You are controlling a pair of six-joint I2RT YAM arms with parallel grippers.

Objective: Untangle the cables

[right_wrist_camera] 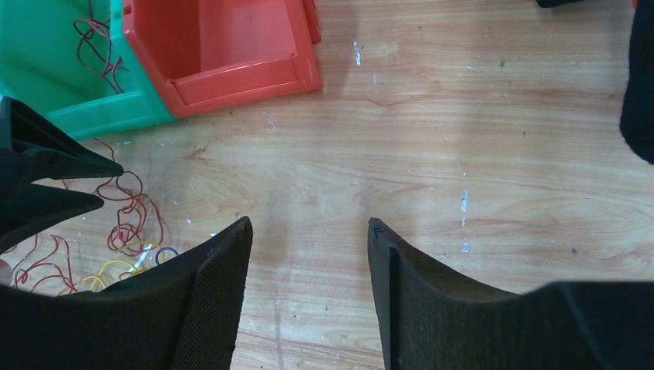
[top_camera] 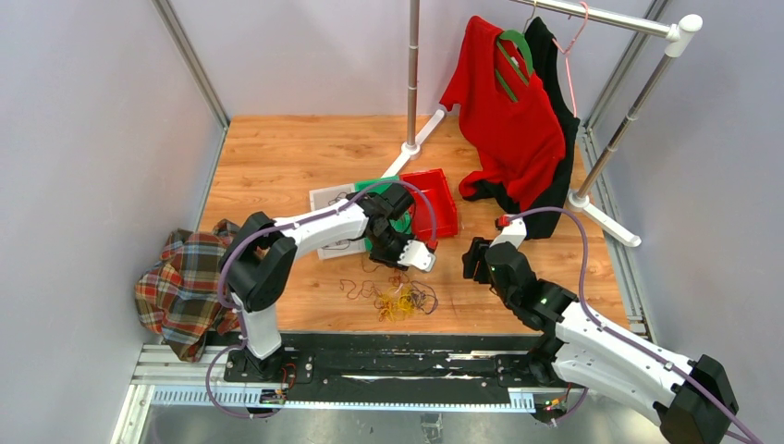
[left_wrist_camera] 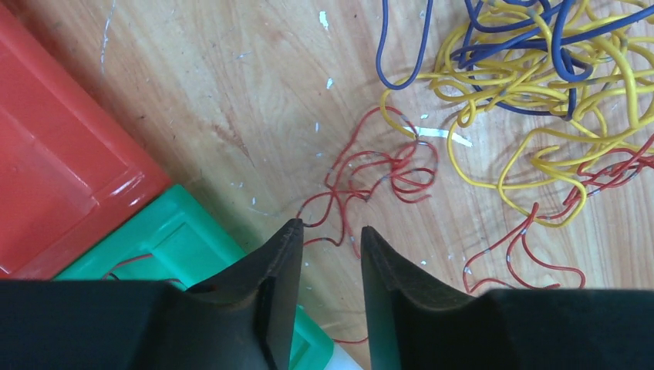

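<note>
The cables (top_camera: 393,298) lie in a loose heap on the wooden table (top_camera: 277,157), at the lower centre of the overhead view, just in front of the left arm's wrist. In the left wrist view they split by colour. Yellow loops (left_wrist_camera: 524,85) are knotted with blue-purple strands (left_wrist_camera: 401,46) at the upper right. Red strands (left_wrist_camera: 385,173) spread thinly through the middle, away from the dense knot.

We judge these wires to be very light and limp. They have just enough spring to hold their curls, so a pulled strand will probably drag its neighbours along rather than slide free. They also look thin enough to slip out of a shallow pinch. The best hold seems to be a lone red loop at the edge of the heap, taken deep between the pads and low to the wood.

The left gripper (left_wrist_camera: 330,235) hangs over such a red loop. Its fingers (left_wrist_camera: 278,270) are narrow but apart, and we cannot tell whether they touch the wire. The right gripper (right_wrist_camera: 308,231) stands wide over bare wood, holding nothing, with the heap at the lower left of its view.

Beyond the heap, a green bin (left_wrist_camera: 185,231) sits beside a red bin (top_camera: 434,203), and the green one has a red strand in it.
</note>
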